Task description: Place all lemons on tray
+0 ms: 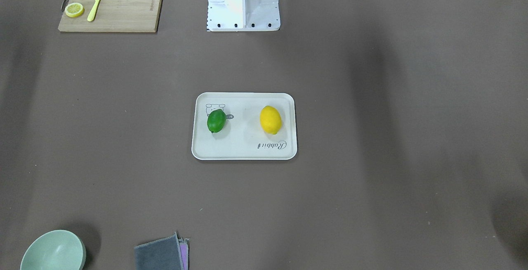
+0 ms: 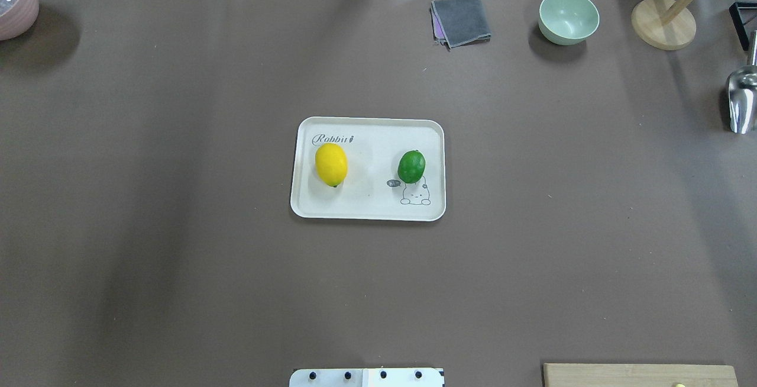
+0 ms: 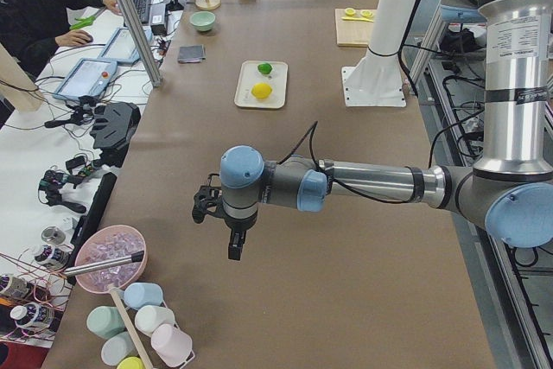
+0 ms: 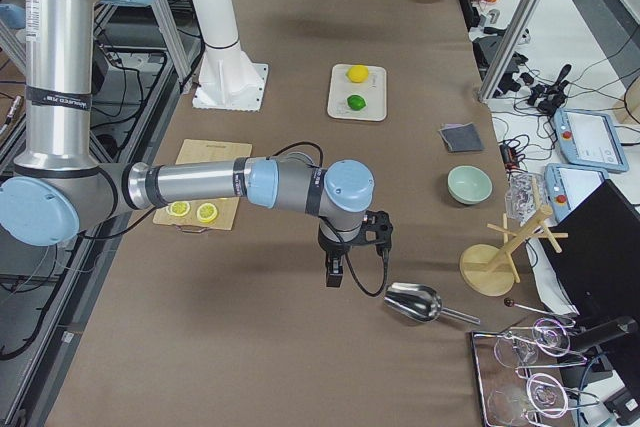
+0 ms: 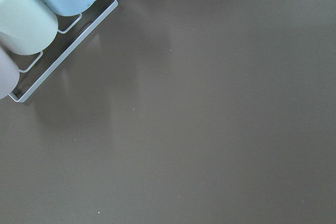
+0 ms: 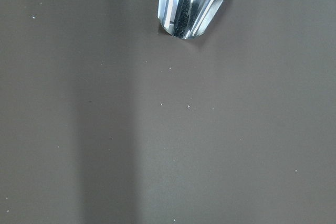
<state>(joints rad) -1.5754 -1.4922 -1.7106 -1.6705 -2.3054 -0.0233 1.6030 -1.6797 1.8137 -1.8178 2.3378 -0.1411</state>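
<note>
Already the yellow lemon point(image 2: 331, 164) and green lemon point(image 2: 411, 166) lay on the tray point(image 2: 366, 215), far from both grippers.
Both were oval, the green glossy, the tray matte and round-cornered. The left gripper point(image 3: 234, 252) hung over the brown table point(image 2: 177, 138) by pastel cups point(image 3: 143, 321), the right gripper point(image 4: 333, 277) by a steel scoop point(image 4: 413, 301); whether either was spread could not be told.

Yellow lemon point(image 2: 331, 164), green lemon point(image 2: 411, 166) on tray point(image 2: 366, 209)
</note>
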